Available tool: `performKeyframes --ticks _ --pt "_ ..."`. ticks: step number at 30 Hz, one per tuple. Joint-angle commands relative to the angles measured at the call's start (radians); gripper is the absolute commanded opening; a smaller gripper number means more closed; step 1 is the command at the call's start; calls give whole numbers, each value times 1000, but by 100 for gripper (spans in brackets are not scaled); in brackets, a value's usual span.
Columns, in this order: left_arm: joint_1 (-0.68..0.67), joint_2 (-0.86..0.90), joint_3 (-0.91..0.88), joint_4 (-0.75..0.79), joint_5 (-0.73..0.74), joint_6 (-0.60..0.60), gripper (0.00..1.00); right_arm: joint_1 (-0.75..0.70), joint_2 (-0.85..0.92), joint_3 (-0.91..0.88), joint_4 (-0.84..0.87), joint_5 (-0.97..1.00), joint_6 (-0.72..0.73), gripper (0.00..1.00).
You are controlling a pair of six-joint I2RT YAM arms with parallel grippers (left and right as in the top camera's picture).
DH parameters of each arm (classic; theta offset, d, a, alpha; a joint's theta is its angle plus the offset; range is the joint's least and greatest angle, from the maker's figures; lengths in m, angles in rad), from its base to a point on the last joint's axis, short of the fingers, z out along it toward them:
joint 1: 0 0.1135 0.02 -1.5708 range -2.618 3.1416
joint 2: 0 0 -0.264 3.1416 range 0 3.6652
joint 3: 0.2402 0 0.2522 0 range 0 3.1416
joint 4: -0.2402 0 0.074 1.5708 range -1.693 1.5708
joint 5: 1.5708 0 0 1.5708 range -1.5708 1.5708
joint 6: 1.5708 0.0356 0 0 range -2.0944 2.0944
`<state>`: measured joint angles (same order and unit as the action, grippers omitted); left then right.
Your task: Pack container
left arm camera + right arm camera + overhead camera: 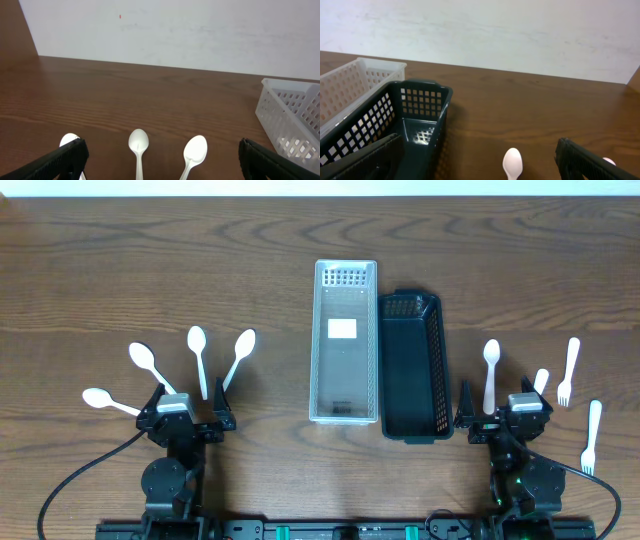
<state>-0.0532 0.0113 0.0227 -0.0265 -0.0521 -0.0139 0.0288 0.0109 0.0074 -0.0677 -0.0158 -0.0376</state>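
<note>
Your left gripper (188, 410) and right gripper (506, 418) wait at the near edge of the brown wooden bench (120, 260), fingers spread wide apart and holding nothing. Packing looks not yet begun. The translucent white slotted plastic basket (318, 350) and the dark perforated plastic basket (440, 370) both stand empty at mid-bench, side by side, their long walls touching or very nearly so. Each basket's long axis runs straight away from you; the white one reaches farther back, while the dark one sits slightly nearer. Four white plastic spoons (198, 348) lie fanned just ahead of the left gripper, bowls pointing away and handles converging toward the fingers. On the right, a lone white spoon (490, 368) lies near the dark basket, roughly parallel to it, bowl away from you. Another white piece is partly hidden behind the right gripper. Two white plastic forks (569, 370) lie farther right, tines apparently toward you. By this reckoning the whole job remains — every utensil is still on the bench, and which basket takes which is not shown.
</note>
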Motion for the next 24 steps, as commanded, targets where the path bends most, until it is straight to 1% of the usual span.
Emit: performKeyframes --ticks 1,22,24 --pt "4 1 -19 -41 -12 10 98 11 -5 -2 -4 -8 -12 99" --pt "4 1 -19 -41 -12 10 98 11 3 -2 -5 -6 -12 99" --pt "4 1 -19 -41 -12 10 98 11 9 -2 -5 -7 13 99"
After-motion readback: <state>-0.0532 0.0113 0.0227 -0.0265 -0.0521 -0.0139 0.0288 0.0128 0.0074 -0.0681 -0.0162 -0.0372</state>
